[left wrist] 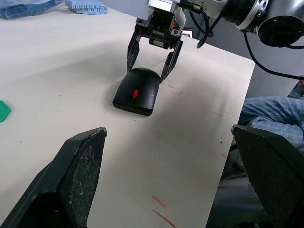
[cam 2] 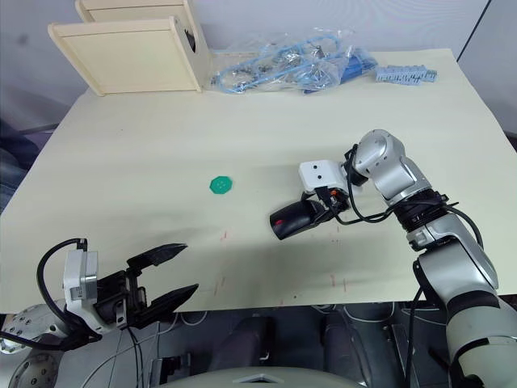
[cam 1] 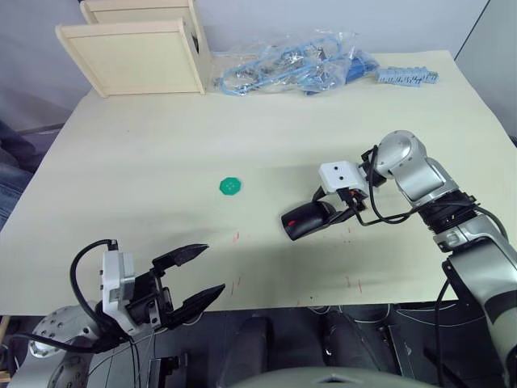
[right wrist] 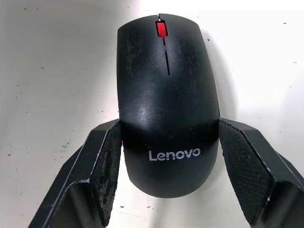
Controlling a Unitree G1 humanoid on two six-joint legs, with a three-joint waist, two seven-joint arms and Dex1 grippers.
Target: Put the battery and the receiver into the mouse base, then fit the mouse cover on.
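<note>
black mouse cover (left wrist: 138, 90), right gripper (left wrist: 151, 65) jaws astride it

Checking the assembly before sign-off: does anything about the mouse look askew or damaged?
Nothing stands out. The mouse cover sits evenly on the mouse, no gap visible, with only light scuffs. The right gripper straddles its rear end, fingers at its sides.

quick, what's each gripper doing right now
Left gripper: open, holding nothing, off the table's near edge.
Right gripper: closed, a finger on each side of the mouse cover, which sits on the mouse.
</note>
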